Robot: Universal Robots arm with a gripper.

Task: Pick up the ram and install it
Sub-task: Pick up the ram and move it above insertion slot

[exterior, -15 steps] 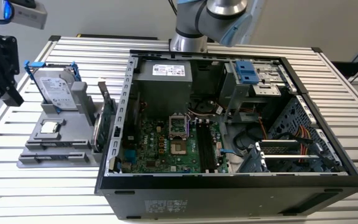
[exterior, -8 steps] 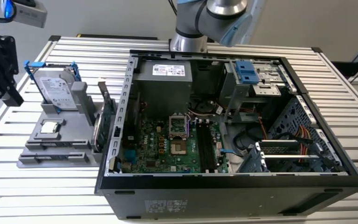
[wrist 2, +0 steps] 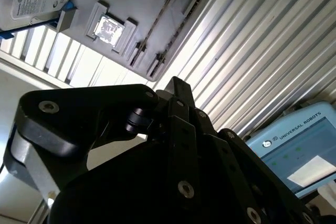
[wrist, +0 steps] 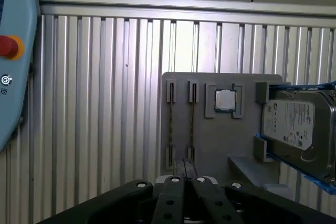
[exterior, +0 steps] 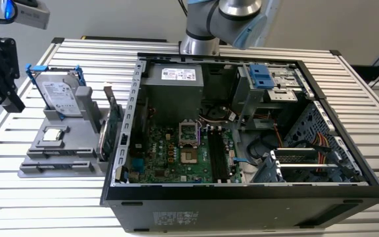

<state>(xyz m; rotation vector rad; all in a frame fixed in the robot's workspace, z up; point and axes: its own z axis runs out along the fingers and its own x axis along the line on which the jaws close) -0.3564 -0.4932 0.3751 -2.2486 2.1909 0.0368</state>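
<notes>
— Ribbed aluminium surface (wrist: 105, 103). Where's the slim green ram (wrist: 171, 124)?
— On edge in the grey plastic holder (wrist: 210, 145), a twin stick (wrist: 192, 124) beside it.
— The black pincer (wrist: 186, 181)?
— Apart from it, narrow, holding nothing.

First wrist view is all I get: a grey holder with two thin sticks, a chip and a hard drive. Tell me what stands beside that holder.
Observer: An open computer case stands close beside the grey holder, on the exterior view's right.
Operator: Give me the state of its memory slots.
Observer: The long black slots on the motherboard show no green stick in them.
Operator: Place the ram relative to the case.
Observer: The ram stands on edge along the holder's front in the exterior view.
</notes>
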